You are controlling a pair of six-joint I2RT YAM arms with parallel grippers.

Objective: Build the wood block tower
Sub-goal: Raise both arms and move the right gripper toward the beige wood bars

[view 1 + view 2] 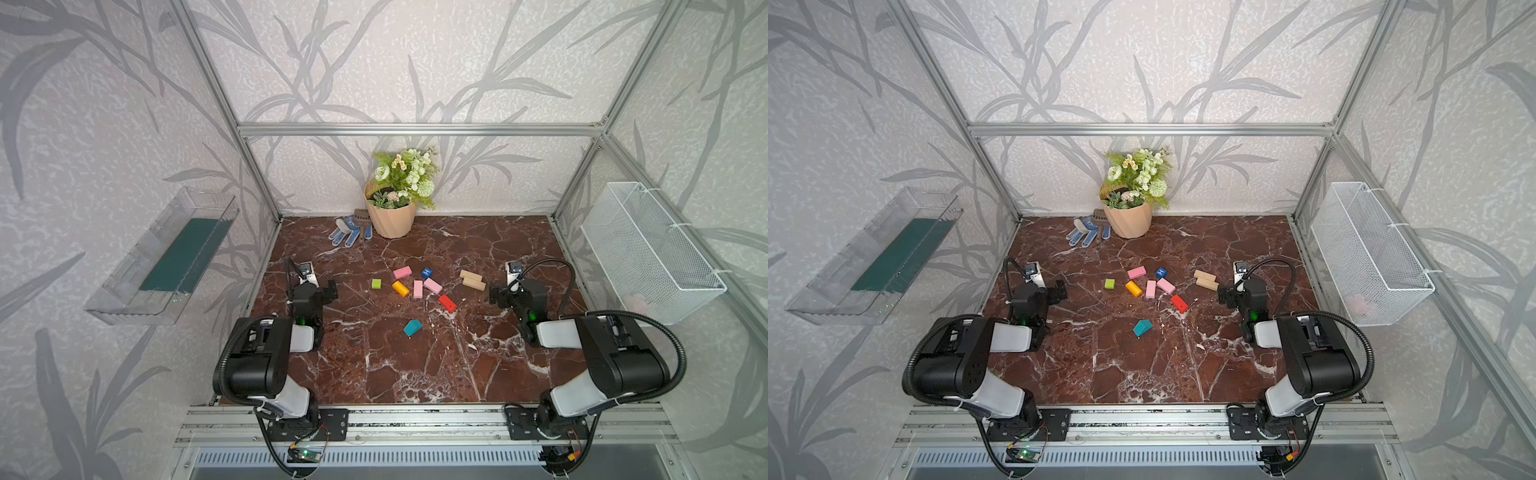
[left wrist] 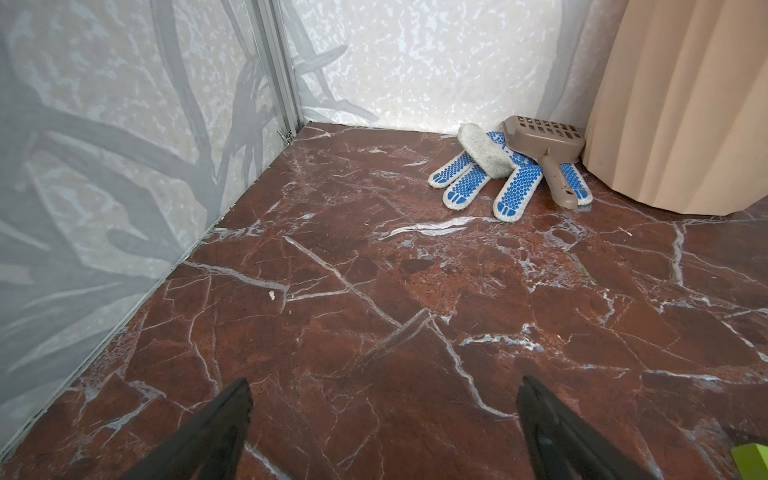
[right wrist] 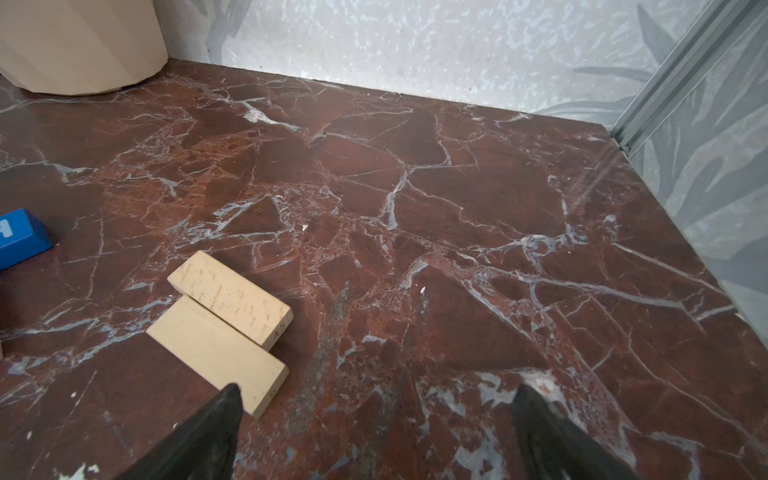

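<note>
The wood blocks lie loose on the marble table point(image 1: 415, 365), and no tower shows. In both top views I see a green cube point(image 1: 376, 283), three pink oblongs point(image 1: 418, 289), an orange one point(image 1: 400, 288), a blue "H" cube point(image 1: 1161, 272), a red oblong point(image 1: 447, 303), two tan oblongs point(image 1: 473, 279) side by side, and a teal house piece point(image 1: 412, 328) nearer the front. My left gripper point(image 2: 384, 390) is open over bare marble, left of the green cube point(image 2: 754, 459). The right gripper point(image 3: 376, 395) is open, and one fingertip overlaps the nearer tan oblong point(image 3: 216, 357).
A beige flowerpot point(image 1: 390, 218) with flowers stands at the back wall, with blue-white gloves point(image 1: 345, 232) and a brown scoop point(image 2: 544, 153) beside it. A clear tray point(image 1: 166, 257) hangs on the left wall and a wire basket point(image 1: 648, 253) on the right.
</note>
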